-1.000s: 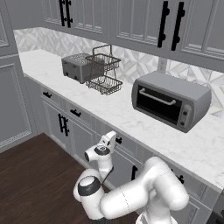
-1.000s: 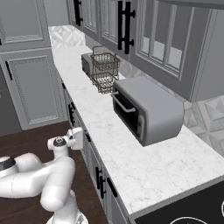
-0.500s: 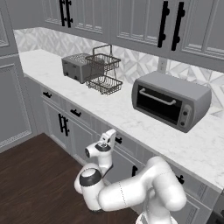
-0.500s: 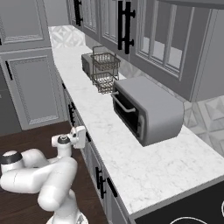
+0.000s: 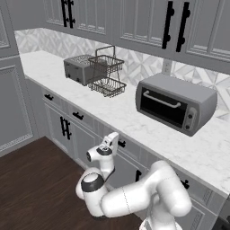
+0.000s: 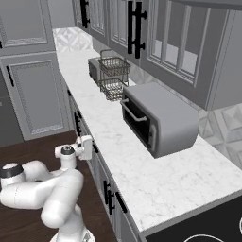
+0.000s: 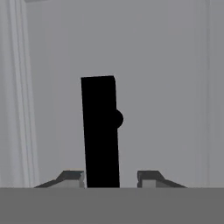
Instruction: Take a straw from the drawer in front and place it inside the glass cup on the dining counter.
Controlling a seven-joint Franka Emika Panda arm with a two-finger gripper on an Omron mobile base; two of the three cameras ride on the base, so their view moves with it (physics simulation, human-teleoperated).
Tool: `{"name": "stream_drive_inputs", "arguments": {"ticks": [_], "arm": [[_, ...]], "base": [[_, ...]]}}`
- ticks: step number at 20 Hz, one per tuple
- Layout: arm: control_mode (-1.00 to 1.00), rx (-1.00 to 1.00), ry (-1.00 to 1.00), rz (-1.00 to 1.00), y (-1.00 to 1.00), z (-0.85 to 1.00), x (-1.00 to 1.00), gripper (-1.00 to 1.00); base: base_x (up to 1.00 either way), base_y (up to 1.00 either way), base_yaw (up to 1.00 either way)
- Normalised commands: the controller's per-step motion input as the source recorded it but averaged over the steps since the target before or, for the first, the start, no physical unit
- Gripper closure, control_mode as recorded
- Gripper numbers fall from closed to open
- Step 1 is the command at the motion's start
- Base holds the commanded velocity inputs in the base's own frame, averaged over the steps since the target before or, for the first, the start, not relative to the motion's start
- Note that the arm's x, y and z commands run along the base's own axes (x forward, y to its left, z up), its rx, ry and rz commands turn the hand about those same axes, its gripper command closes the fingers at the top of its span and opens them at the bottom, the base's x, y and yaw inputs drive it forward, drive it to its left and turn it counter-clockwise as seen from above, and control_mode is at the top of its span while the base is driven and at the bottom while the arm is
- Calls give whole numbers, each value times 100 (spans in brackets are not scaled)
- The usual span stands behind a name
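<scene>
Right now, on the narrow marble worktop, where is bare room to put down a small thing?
Bare marble lies along the white marble worktop's front edge, in front of the grey toaster oven, and at its far end beyond the grey toaster. The toaster and the black wire rack stand close together, crowding that part.

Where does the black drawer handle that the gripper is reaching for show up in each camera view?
Left base view: the drawer handle is a small black mark below the counter edge, just right of centre, at the hand's tip.
Right base view: lower left, just right of the white hand.
Hand view: a tall black bar in the centre.
Shared landmark: the gripper, its tips either side of the handle.
</scene>
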Motion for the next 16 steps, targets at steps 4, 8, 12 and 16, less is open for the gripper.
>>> {"name": "stream_drive_inputs", "arguments": {"ticks": [4, 8, 12, 16], "arm": [[-100, -5, -9, -2, 4, 0, -47, 100], [-100, -1, -7, -3, 35, 0, -79, 100], [-100, 0, 0, 0, 72, 0, -85, 100], [-100, 0, 0, 0, 93, 0, -75, 100]], "base": [[0, 0, 0], [0, 0, 0], [0, 0, 0], [0, 0, 0]]}}
